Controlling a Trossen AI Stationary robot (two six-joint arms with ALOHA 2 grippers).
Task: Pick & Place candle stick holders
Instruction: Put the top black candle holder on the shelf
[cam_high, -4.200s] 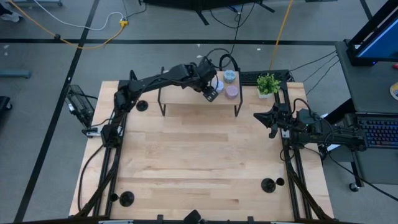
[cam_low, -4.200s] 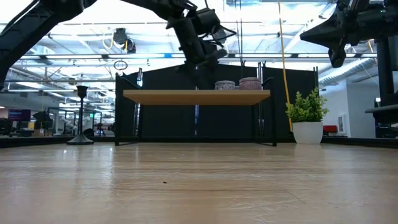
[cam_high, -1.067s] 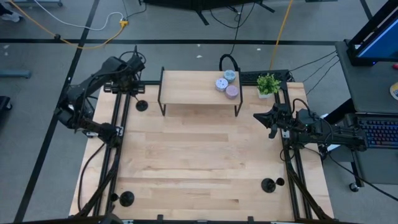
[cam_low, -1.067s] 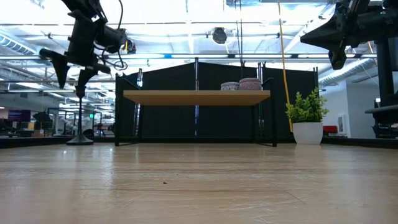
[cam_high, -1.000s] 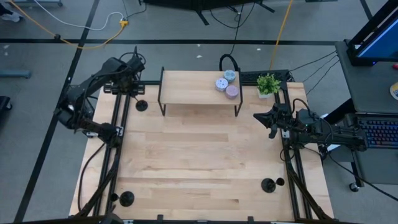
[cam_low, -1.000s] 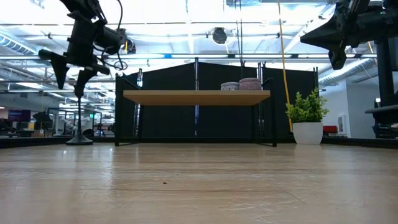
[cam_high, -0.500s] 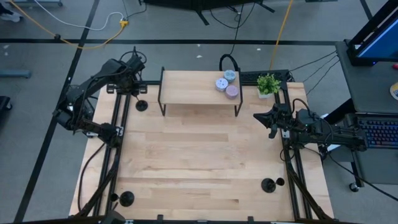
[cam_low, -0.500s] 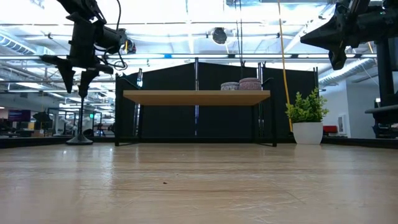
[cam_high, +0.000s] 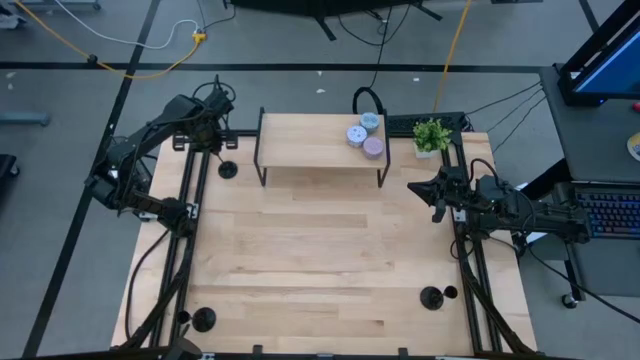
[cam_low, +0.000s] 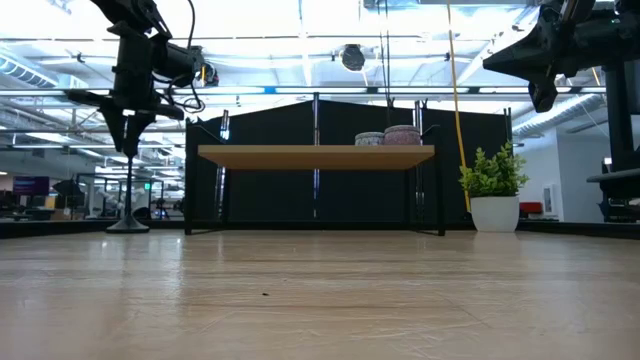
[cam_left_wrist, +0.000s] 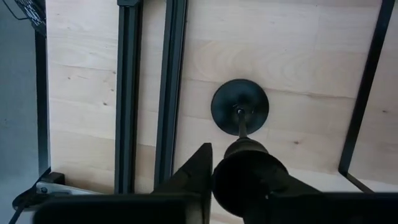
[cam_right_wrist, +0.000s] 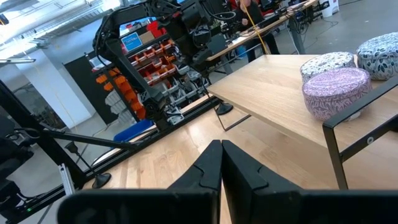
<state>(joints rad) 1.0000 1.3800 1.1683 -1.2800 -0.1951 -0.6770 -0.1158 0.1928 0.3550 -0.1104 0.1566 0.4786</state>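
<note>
Left gripper (cam_high: 222, 146) upper left, fingers around holder (cam_left_wrist: 240, 107) cup, grip uncertain. Right gripper (cam_right_wrist: 221, 163) fingers together. No readable writing.

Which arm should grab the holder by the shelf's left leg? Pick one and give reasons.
Left. The left gripper hangs right above that holder, whose top cup sits between its fingers in the left wrist view. The right gripper waits across the table, fingers shut, beyond the shelf.

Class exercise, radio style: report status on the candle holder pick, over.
Left gripper above far-left candle stick holder, fingers straddling its top. Right gripper parked at right edge, shut. Nothing in the way.
</note>
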